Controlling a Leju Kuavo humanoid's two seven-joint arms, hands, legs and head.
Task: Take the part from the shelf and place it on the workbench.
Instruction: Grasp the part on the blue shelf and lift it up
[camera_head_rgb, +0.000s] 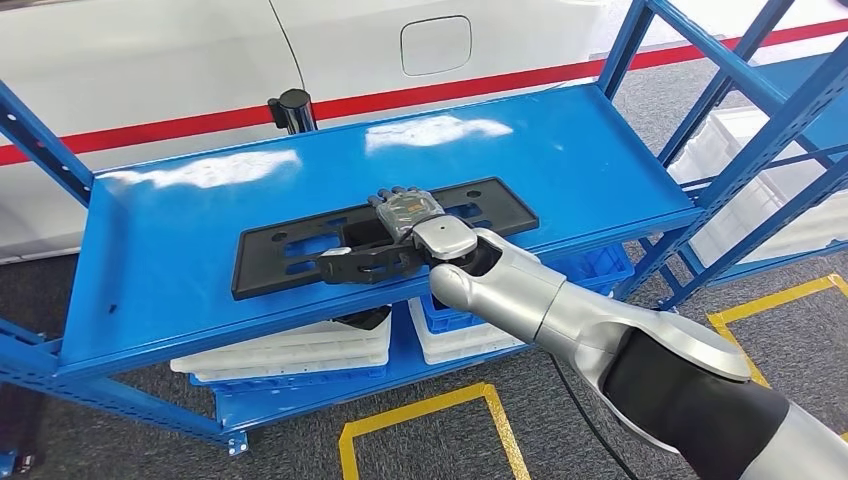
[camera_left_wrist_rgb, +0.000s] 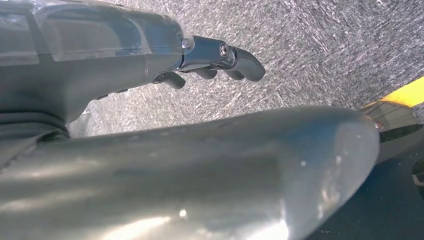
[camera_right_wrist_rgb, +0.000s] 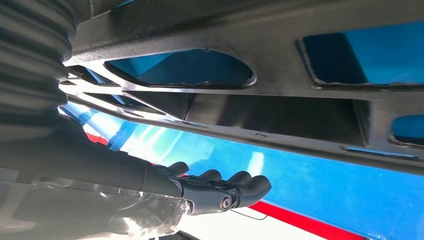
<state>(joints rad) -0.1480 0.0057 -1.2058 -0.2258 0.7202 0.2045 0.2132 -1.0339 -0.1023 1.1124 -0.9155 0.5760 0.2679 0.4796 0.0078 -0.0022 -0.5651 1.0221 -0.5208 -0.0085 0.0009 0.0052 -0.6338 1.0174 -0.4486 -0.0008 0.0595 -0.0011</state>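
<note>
My right hand (camera_head_rgb: 405, 232) over black part (camera_head_rgb: 300, 250) on blue shelf (camera_head_rgb: 150, 290), fingers (camera_right_wrist_rgb: 240, 185) across top, thumb above near edge: open, not yet gripping, I judge. Part flat on shelf. Left hand (camera_left_wrist_rgb: 210, 57) hangs idle, fingers curled, empty.

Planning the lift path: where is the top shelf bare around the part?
Bare blue shelf runs behind the black part to the back edge, and left of it to the upright. The front strip is narrow, crowded by the right hand.

Matt black plastic part (camera_head_rgb: 300, 250) on glossy blue painted-metal shelf (camera_head_rgb: 150, 260)
</note>
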